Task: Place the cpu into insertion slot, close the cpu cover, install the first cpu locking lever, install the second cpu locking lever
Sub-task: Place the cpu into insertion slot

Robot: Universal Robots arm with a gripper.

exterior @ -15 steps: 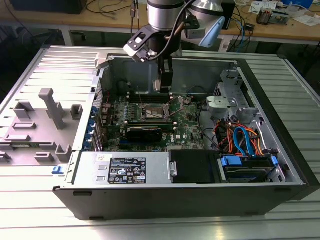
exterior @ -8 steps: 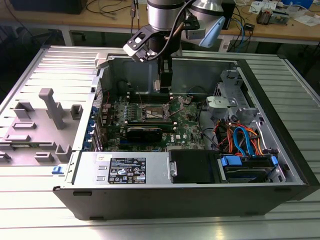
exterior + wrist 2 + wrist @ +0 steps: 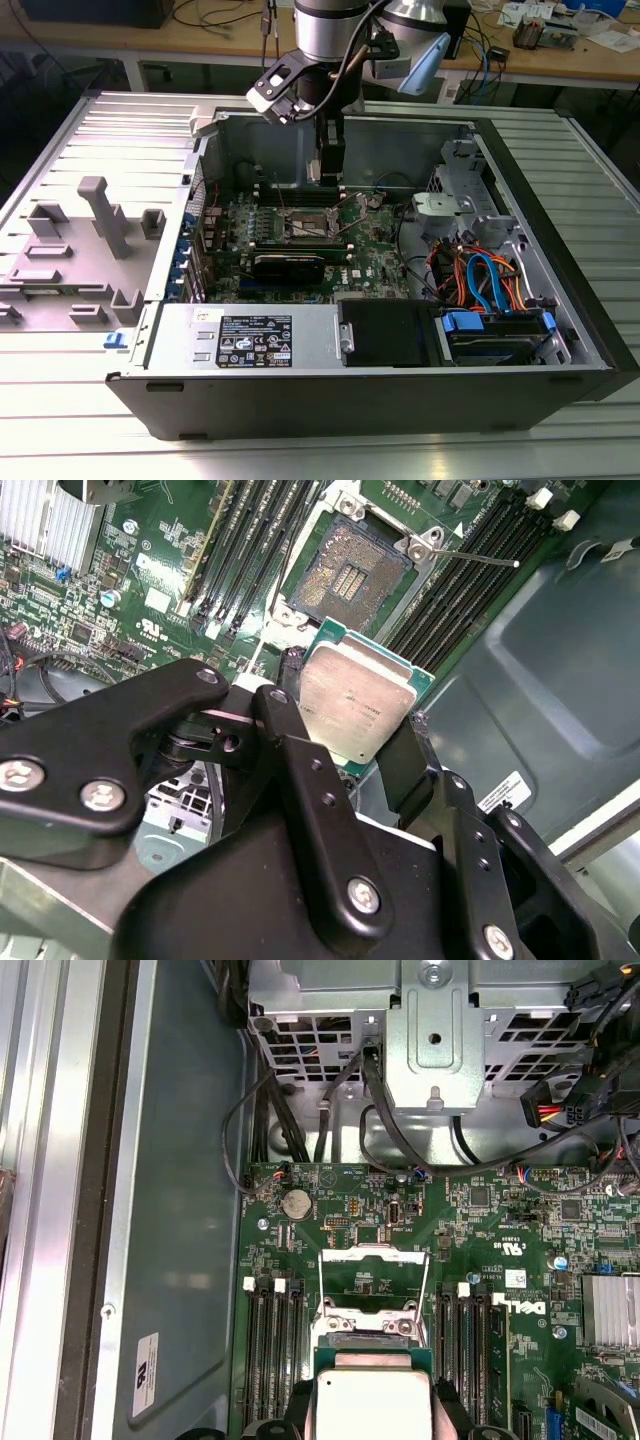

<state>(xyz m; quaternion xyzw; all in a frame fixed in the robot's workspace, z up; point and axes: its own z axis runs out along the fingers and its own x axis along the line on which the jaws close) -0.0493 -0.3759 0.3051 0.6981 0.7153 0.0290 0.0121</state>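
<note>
End effector (image 3: 350, 715) grips the cpu (image 3: 358, 685) near the open insertion slot (image 3: 348, 580), memory slots (image 3: 240, 550) flanking it.

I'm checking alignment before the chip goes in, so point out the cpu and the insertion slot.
cpu (image 3: 355, 705): second wrist view, middle of its silver metal top.
insertion slot (image 3: 348, 578): second wrist view, its dark centre.

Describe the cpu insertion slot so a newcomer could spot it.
Inside the open black computer case, find the green motherboard. Near its middle sits the square silver-rimmed insertion slot, dark and gold-speckled inside, flanked by long narrow black memory slots; it alone is square.
</note>
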